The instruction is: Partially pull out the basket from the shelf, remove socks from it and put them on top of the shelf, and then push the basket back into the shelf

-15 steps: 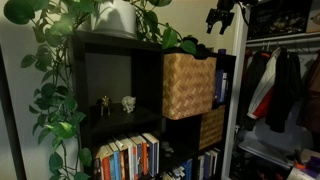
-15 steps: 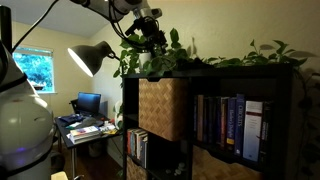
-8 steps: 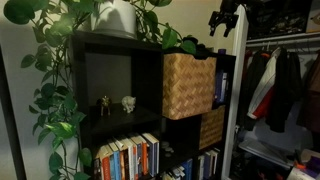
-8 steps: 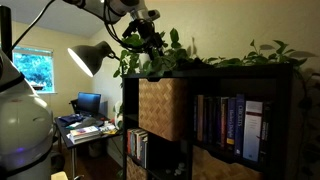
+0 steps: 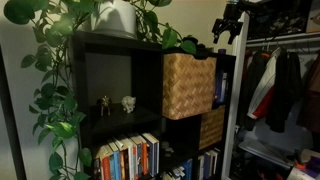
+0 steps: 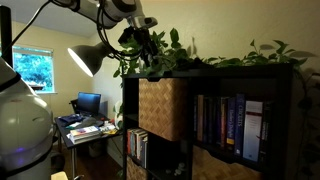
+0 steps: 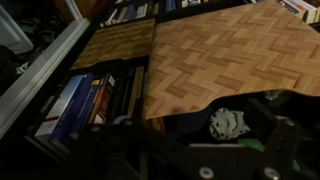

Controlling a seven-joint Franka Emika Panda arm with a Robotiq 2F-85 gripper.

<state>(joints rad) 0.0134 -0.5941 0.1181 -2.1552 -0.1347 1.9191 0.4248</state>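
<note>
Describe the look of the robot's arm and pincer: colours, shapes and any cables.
The arm is made of glossy white rounded segments with dark joints; what looks like a thin dark cable arcs beside it. The pincer is black and blocky with two short fingers. No markings are legible.

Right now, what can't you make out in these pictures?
- Inside the basket: hidden in both exterior views by its woven front and the shelf.
- Arm above the gripper: cut off by the top edge, exterior view.
- Pale crumpled thing, wrist view: too blurred to name.
- Dark lump on the shelf top, exterior view: too dim to identify.
</note>
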